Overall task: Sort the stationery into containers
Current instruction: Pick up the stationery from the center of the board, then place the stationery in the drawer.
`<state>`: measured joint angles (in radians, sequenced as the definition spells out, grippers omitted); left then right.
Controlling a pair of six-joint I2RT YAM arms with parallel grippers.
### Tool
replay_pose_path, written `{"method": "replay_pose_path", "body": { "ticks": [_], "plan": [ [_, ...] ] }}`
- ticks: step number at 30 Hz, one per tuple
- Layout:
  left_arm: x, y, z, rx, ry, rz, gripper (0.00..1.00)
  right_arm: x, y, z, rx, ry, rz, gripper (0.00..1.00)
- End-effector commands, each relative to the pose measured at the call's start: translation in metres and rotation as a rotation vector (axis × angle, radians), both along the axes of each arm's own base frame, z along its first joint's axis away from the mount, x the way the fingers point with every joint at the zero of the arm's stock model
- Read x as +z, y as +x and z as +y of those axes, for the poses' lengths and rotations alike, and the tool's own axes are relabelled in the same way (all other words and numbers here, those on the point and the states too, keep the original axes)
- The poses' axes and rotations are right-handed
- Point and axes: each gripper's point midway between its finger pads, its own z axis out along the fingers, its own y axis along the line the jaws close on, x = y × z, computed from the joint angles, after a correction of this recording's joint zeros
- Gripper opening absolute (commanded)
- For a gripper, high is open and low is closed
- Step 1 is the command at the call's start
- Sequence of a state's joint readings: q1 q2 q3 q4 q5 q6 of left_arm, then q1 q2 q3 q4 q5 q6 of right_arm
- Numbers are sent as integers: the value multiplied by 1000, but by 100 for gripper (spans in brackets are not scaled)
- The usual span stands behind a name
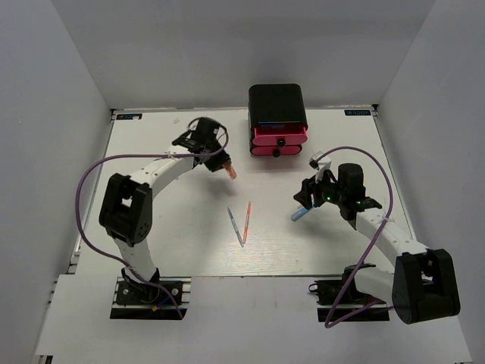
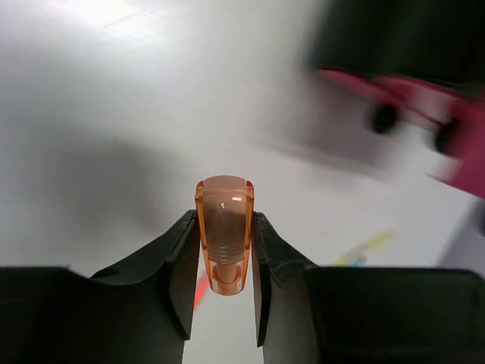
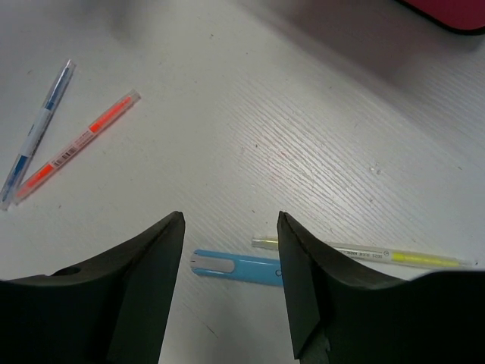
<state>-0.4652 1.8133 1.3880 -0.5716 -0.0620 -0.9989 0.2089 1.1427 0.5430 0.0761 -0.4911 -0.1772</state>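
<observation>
**Orange piece in left grip, drawers next**

Left gripper [image 2: 224, 262] is clamped on the orange capsule piece [image 2: 224, 231], held off the table just left of the pink drawers [image 1: 278, 141] at mid far edge. To do it well: grip firm, centre over a drawer, release low. Can't tell if any drawer is pulled out. Right gripper [image 3: 231, 227] has its jaws apart over the light-blue marker [image 3: 235, 267] and yellow pen [image 3: 364, 252], near the right edge. Pen print is too small to read.

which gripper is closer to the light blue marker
Right. The right gripper hangs open just above the marker; the left gripper is across the table, shut on an orange piece.
</observation>
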Motion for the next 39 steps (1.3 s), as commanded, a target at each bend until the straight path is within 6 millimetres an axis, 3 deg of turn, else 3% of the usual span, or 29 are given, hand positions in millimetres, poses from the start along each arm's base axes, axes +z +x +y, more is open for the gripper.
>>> {"method": "replay_pose_path", "body": {
  "ticks": [1,2,4,5,8,9,10,15,16,17,20,26,32,36,39],
  "plan": [
    [128,28,-53,-346,-159,-492,0,9,2,3,40,5,-56,58],
    [147,30,-64,-429,-184,-614,0,9,3,4,42,5,-57,55],
    [165,33,-70,-471,-207,-722,0,10,3,5,49,10,-59,46],
    [189,35,-76,-495,-237,-841,0,10,2,5,52,11,-60,43],
    [221,40,-87,-519,-266,-967,0,10,0,7,61,16,-57,34],
    [215,47,-91,-519,-264,-957,0,9,0,7,61,16,-57,32],
    [233,53,-94,-516,-274,-1003,0,10,0,6,60,15,-59,31],
    [237,72,-125,-525,-300,-1032,0,10,1,6,58,14,-63,30],
    [245,79,-126,-516,-292,-1057,0,10,1,5,56,14,-62,30],
    [231,85,-134,-511,-275,-1041,0,10,1,6,57,12,-62,30],
    [223,94,-145,-473,-243,-1062,0,13,1,6,56,19,-66,30],
    [217,105,-162,-441,-134,-1114,0,15,0,6,53,22,-68,30],
    [177,105,-178,-486,-15,-1065,0,16,-1,7,55,26,-72,30],
    [171,104,-178,-493,20,-1053,0,16,0,5,48,26,-70,34],
    [165,102,-179,-501,54,-1040,7,15,-1,5,48,23,-71,43]
  ]
}}
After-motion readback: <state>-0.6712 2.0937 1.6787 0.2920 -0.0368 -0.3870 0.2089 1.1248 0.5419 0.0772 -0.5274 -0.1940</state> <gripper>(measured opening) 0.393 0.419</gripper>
